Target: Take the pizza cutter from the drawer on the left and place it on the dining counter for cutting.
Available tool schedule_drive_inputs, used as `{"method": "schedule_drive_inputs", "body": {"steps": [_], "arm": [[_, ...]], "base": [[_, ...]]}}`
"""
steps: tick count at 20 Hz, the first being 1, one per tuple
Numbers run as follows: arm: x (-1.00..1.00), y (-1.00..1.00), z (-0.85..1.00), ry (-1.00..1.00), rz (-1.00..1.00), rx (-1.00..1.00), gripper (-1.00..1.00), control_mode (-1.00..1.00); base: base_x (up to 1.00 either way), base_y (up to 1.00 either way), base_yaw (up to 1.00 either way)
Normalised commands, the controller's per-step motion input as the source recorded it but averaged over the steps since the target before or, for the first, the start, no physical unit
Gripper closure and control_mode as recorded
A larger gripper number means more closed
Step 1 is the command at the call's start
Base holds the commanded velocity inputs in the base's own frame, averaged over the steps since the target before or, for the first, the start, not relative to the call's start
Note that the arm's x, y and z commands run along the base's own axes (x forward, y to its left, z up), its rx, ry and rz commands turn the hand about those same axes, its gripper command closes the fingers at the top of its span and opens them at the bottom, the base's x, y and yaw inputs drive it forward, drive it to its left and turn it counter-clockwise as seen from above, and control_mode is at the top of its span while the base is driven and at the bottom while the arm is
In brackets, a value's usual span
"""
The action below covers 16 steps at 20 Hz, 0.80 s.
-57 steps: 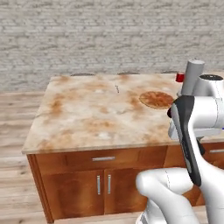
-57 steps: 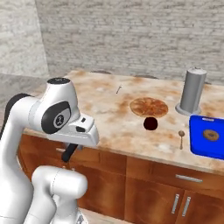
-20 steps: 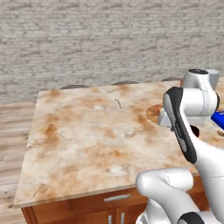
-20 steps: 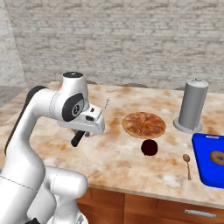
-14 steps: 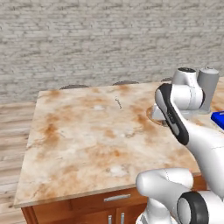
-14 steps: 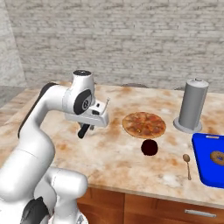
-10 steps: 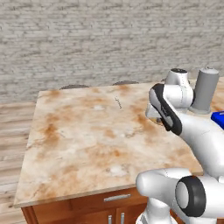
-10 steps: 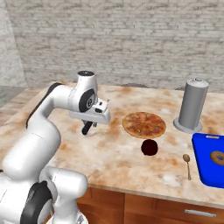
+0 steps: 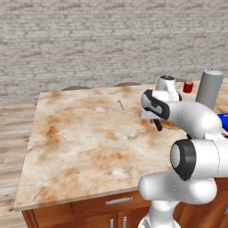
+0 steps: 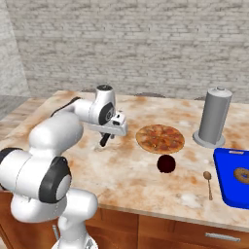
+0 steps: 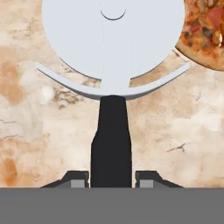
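The hand [image 11: 112, 178] grips the black handle of the cutter [image 11: 113, 65], wheel flat over the table [image 10: 121, 180], just beside the pizza [image 10: 160, 138]. Farther right stand a dark cup [image 10: 166, 164] and a grey canister [image 10: 214, 118].

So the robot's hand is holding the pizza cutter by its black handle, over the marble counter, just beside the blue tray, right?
Not quite. The hand does hold the pizza cutter by its black handle over the dining counter, but beside the pizza, not the blue tray, which lies far across the counter. The right base view shows it.
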Motion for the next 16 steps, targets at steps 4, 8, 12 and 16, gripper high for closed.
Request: {"method": "schedule_drive_inputs", "body": {"steps": [4,8,12,16], "arm": [[0.76,-0.06,-0.32,0.0,0.0,0.0,1.0,-1.0],[0.47,-0.23,-0.26,0.0,0.0,0.0,1.0,-1.0],[0.38,-0.21,-0.36,0.0,0.0,0.0,1.0,-1.0],[0.36,-0.1,-0.52,0.0,0.0,0.0,1.0,-1.0]], "base": [[0.0,0.0,0.0],[0.0,0.0,0.0],[0.0,0.0,0.0],[0.0,0.0,0.0]]}}
